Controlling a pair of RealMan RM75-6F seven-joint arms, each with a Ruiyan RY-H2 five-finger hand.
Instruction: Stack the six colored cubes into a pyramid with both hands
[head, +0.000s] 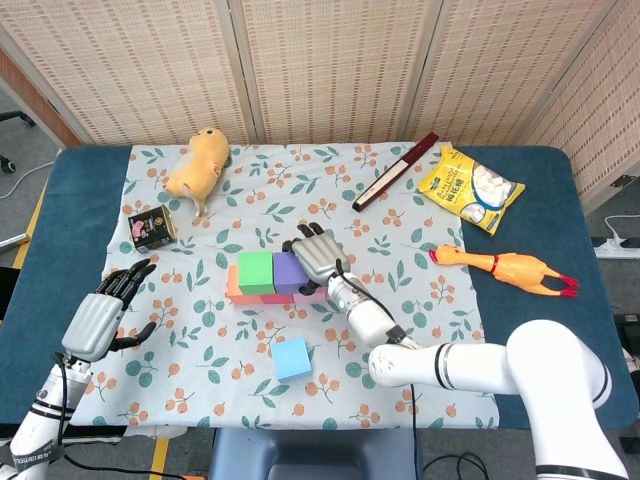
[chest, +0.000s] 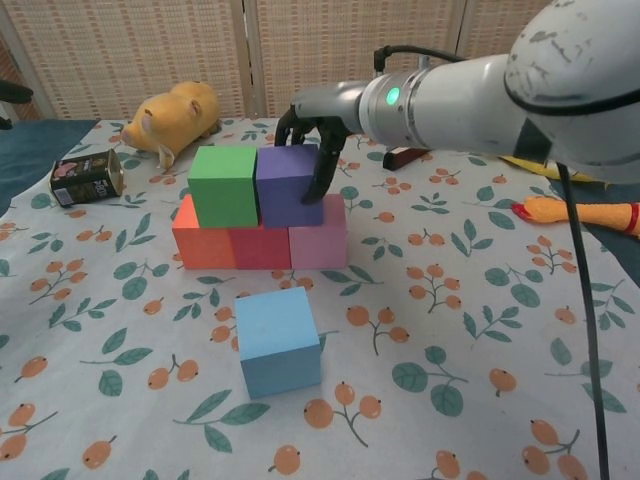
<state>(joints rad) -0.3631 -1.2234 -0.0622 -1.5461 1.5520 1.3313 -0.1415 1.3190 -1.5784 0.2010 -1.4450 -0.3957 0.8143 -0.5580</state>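
An orange cube (chest: 202, 245), a red cube (chest: 260, 247) and a pink cube (chest: 318, 245) form a row on the floral cloth. On top of them stand a green cube (chest: 223, 185) and a purple cube (chest: 286, 185), side by side and touching. My right hand (chest: 310, 130) reaches over the purple cube from the right and grips it, the thumb down its front face. A light blue cube (chest: 277, 340) lies alone in front of the stack. My left hand (head: 100, 315) hovers at the cloth's left edge, fingers apart, holding nothing.
A yellow plush toy (head: 198, 162) and a small dark can (head: 152, 227) lie at the back left. At the right are a dark red stick (head: 396, 170), a yellow snack bag (head: 470, 187) and a rubber chicken (head: 505, 268). The table's front edge is close in front of the blue cube.
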